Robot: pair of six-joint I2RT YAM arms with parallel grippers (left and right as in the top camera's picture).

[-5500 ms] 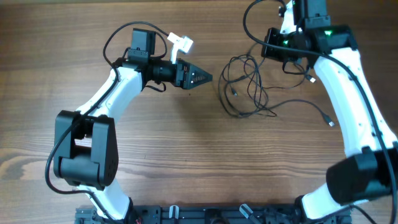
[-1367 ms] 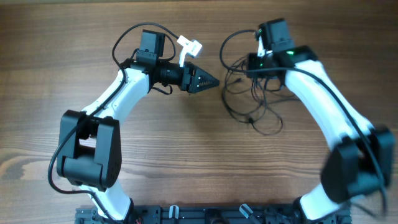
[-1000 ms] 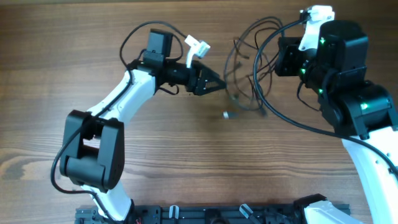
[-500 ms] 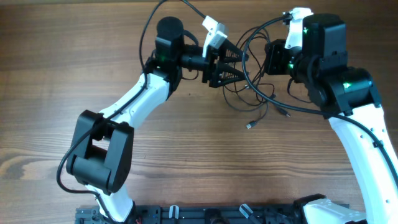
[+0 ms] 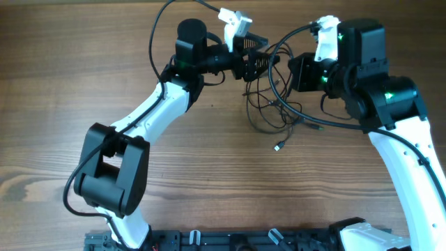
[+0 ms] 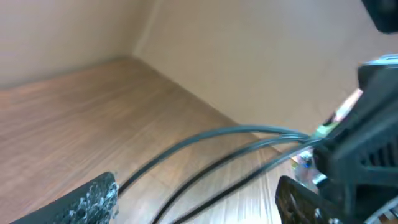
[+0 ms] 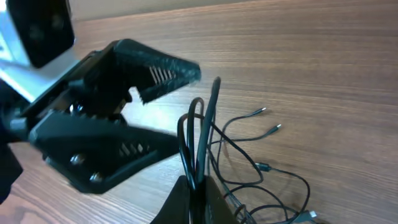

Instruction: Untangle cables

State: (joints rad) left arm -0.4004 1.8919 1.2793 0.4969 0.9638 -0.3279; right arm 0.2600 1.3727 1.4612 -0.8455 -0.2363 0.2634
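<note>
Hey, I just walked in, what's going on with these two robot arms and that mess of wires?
Two arms are working on a cable tangle on a wooden table. The right tool is shut on a few strands and holds them raised, with the rest trailing onto the wood. The left tool is open at those raised strands, which cross the gap between its fingers, ungripped. Nothing is separated yet; several loose plugs show below the held strands.

cables [image 6: 236,130] blurred in left wrist view
</note>
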